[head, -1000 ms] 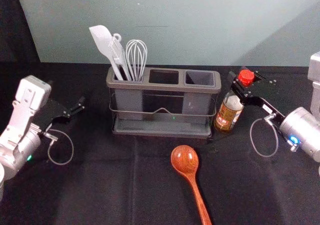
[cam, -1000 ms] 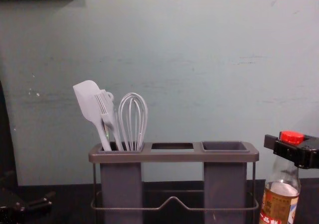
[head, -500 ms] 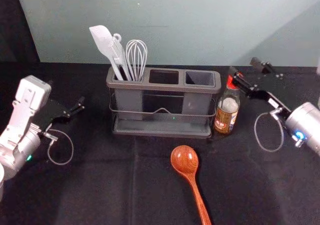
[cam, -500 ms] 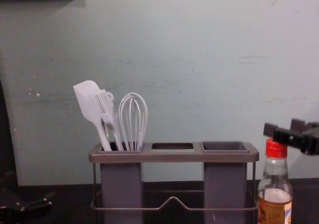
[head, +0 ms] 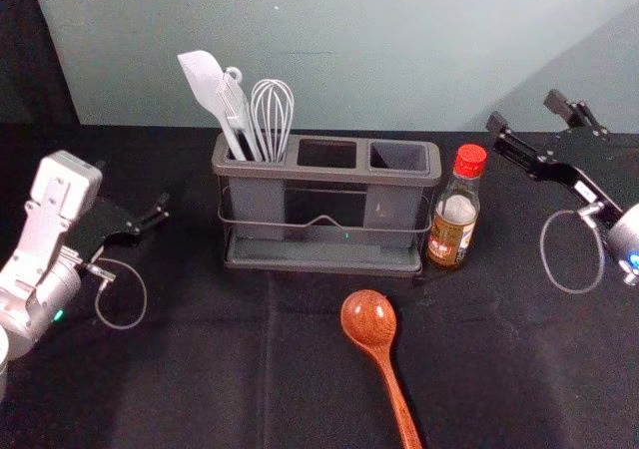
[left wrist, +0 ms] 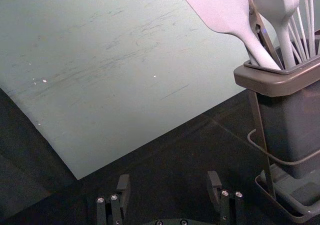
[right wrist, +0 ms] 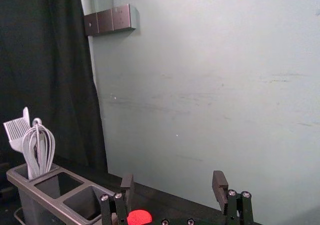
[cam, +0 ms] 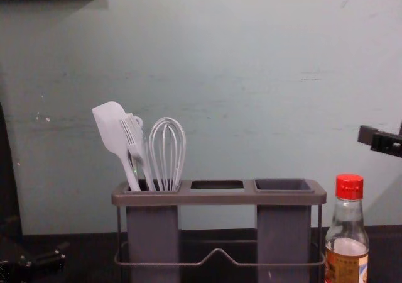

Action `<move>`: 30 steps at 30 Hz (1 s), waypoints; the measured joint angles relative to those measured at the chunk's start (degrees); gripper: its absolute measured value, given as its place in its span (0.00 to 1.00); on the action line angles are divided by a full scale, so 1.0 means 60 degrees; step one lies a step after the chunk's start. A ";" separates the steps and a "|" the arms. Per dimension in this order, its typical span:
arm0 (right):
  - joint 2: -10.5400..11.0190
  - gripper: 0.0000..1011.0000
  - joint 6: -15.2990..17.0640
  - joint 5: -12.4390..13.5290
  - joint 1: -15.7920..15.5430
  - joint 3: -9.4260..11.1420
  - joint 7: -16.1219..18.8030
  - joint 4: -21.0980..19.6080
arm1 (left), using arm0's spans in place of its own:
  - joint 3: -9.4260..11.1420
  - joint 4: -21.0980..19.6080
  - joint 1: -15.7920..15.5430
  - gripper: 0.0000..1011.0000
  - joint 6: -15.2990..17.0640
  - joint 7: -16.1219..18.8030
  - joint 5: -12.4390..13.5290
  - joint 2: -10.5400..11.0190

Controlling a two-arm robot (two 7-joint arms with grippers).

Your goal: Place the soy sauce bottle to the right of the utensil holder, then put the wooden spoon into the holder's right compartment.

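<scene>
The right gripper point(head: 526, 111) hangs above and to the right of the soy sauce bottle point(head: 454, 220), its fingers spread with nothing between them. The bottle stands upright just beside the right end of the utensil holder point(head: 329, 175) (whether the two touch, I cannot tell), so it sits between that gripper and the holder's right end. A wire rail point(head: 300, 225) crosses the holder's front; a spatula point(head: 205, 78), brush point(head: 235, 100) and whisk point(head: 272, 110) crowd the left compartment. The wooden spoon point(head: 377, 344) lies on black cloth point(head: 200, 369) before the holder, bowl towards it. Left of the holder, the left gripper point(head: 158, 210) is parked, fingers apart.
</scene>
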 joint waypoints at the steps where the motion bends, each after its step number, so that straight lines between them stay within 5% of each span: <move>1: 0.0023 0.99 0.0004 0.0018 -0.0050 0.0029 -0.0016 -0.0067 | 0.0000 0.0000 0.0000 0.99 0.0000 0.0000 0.0000 0.0000; 11: 0.0318 0.99 0.0107 0.0139 -0.0967 0.0038 0.0090 -0.1301 | 0.0000 0.0000 0.0000 0.99 0.0000 0.0000 0.0000 0.0000; 25: 0.0918 0.99 0.0272 -0.0418 -0.1851 -0.1046 0.0558 -0.2565 | 0.0000 0.0000 0.0000 0.99 0.0000 0.0000 0.0000 0.0000; 30: 0.1189 0.99 0.1217 -0.0948 -0.1821 -0.1600 0.0419 -0.2810 | 0.0000 0.0000 0.0000 0.99 0.0000 0.0000 0.0000 0.0000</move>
